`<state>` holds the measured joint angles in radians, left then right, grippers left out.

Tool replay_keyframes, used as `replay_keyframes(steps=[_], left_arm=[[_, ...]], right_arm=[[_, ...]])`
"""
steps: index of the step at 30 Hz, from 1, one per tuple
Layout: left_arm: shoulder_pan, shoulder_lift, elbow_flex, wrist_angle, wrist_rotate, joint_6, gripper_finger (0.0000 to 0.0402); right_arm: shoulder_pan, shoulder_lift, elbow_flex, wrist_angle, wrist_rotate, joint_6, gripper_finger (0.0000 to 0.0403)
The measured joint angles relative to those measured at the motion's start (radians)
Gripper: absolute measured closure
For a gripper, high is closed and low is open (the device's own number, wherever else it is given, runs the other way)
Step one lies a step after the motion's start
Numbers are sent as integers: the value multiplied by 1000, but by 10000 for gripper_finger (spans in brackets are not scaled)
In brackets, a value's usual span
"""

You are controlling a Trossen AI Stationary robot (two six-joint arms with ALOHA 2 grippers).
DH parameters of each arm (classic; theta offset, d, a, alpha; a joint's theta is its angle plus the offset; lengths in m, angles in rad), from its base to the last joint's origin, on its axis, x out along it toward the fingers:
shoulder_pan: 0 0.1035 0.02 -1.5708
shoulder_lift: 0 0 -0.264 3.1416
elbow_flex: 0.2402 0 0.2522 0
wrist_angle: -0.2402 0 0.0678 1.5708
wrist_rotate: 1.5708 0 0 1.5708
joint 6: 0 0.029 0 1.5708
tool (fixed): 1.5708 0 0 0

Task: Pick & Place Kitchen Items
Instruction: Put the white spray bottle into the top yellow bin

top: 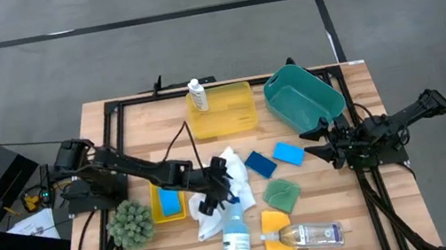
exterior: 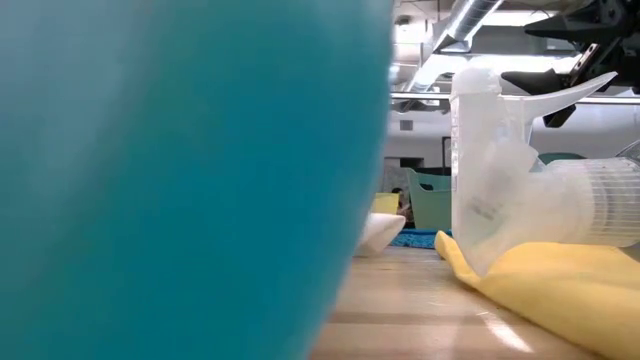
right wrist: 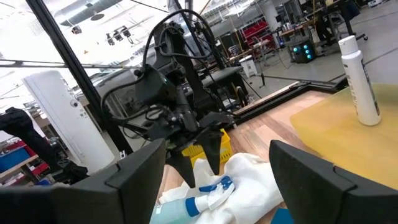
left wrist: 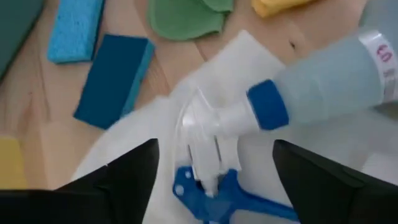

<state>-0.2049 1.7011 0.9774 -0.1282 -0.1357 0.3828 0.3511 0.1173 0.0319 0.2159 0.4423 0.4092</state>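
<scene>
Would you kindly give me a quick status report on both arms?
Left gripper open, astride the spray bottle head, on the white cloth. Right gripper open, idle beside the teal bin. Nothing held.

Overhead, level low view perhaps half-blocked, both wrists on spray bottle (left wrist: 323,93)

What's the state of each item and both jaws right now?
left gripper: jaws open, straddling the spray head
spray bottle: lying down, head on the white cloth
white bottle: upright in the yellow tray
clear bottle: on its side over the yellow cloth
teal bin: tilted
right gripper: jaws open, holding nothing
</scene>
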Motion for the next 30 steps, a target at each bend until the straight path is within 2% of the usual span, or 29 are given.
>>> replay_keyframes(steps=[7, 14, 18, 25, 30], left_arm=[[3, 107, 2, 44, -78, 85, 83], [15, 134, 4, 88, -83, 88, 99], [25, 134, 4, 99, -78, 85, 123], [33, 134, 4, 108, -85, 81, 207], [32, 134, 4, 111, -111, 84, 209]], right_arm=[[0, 0, 0, -5, 0, 2, 125], [0, 0, 0, -14, 0, 2, 125], [0, 0, 0, -18, 0, 2, 125], [0, 0, 0, -20, 0, 2, 125], [0, 0, 0, -21, 0, 2, 125]])
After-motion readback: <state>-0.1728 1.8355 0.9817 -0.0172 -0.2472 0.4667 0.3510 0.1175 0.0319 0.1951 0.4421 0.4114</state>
